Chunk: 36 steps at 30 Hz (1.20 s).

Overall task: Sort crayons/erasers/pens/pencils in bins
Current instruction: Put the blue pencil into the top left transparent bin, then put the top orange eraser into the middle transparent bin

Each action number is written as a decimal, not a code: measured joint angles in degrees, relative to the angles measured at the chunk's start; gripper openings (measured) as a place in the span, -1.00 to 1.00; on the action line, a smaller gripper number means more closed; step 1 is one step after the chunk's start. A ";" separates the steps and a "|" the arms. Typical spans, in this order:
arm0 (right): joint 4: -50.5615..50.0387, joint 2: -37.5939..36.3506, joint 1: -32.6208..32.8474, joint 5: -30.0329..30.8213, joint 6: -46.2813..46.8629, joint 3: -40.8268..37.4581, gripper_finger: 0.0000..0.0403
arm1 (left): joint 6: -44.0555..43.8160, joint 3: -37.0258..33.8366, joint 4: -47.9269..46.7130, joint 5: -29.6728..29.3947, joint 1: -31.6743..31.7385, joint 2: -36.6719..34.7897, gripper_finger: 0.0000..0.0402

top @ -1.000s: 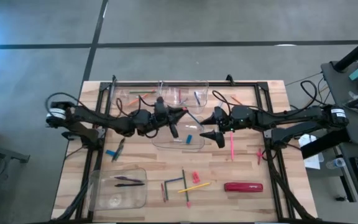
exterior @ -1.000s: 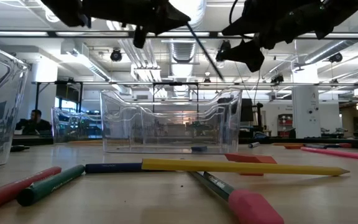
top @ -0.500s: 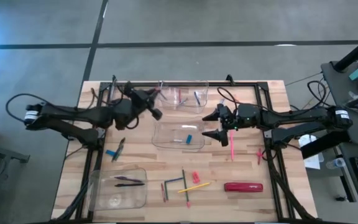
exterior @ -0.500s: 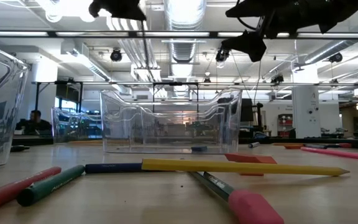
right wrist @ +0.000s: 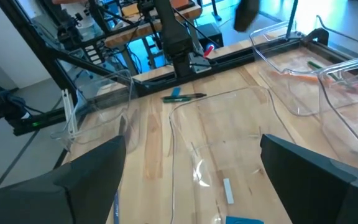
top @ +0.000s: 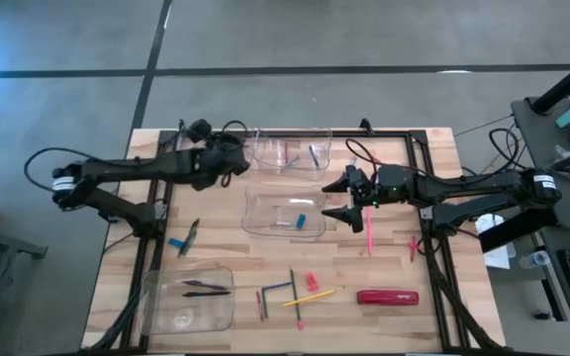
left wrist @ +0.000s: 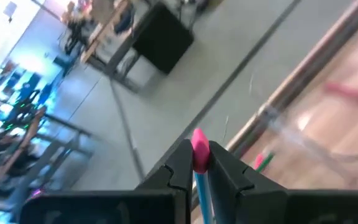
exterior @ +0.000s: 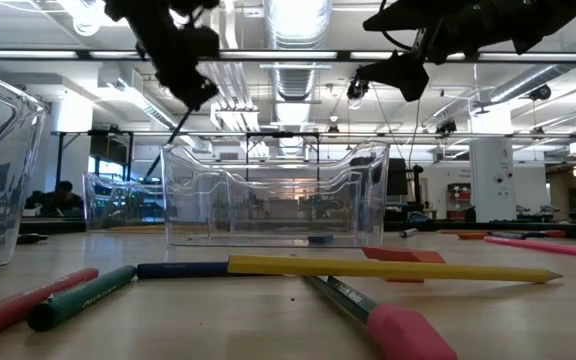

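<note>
Since a second ago, left gripper [top: 234, 158] gone from above the centre bin [top: 283, 214] to the far-left bin [top: 188, 156], still clamped on a blue pencil with pink eraser tip [left wrist: 199, 155]; right gripper [top: 340, 199] drawn back slightly to the centre bin's right edge, fingers [right wrist: 55, 180] spread wide, holding nothing. Across the wooden table [top: 394, 267]: far-middle bin [top: 290, 150] with a few sticks inside, near-left bin [top: 188, 299] with dark pens. Near front edge: large red oblong [top: 387, 296], loose pencils [top: 308, 296], small red eraser [top: 312, 282].
</note>
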 joint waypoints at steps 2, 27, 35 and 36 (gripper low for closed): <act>-0.12 0.02 0.00 0.00 -0.01 0.00 0.77 | 0.00 0.00 -1.18 0.44 1.18 2.15 -0.94; -1.58 0.02 0.00 0.01 -0.15 0.00 0.77 | -0.67 0.33 -4.63 2.89 2.56 9.45 -0.26; -1.63 0.02 -0.04 0.04 -0.20 0.00 0.77 | -4.59 0.31 -4.35 4.27 2.53 6.92 -0.08; -1.63 0.02 -0.04 0.06 -0.20 0.00 0.77 | -4.66 0.32 -4.02 4.32 2.52 6.42 -0.08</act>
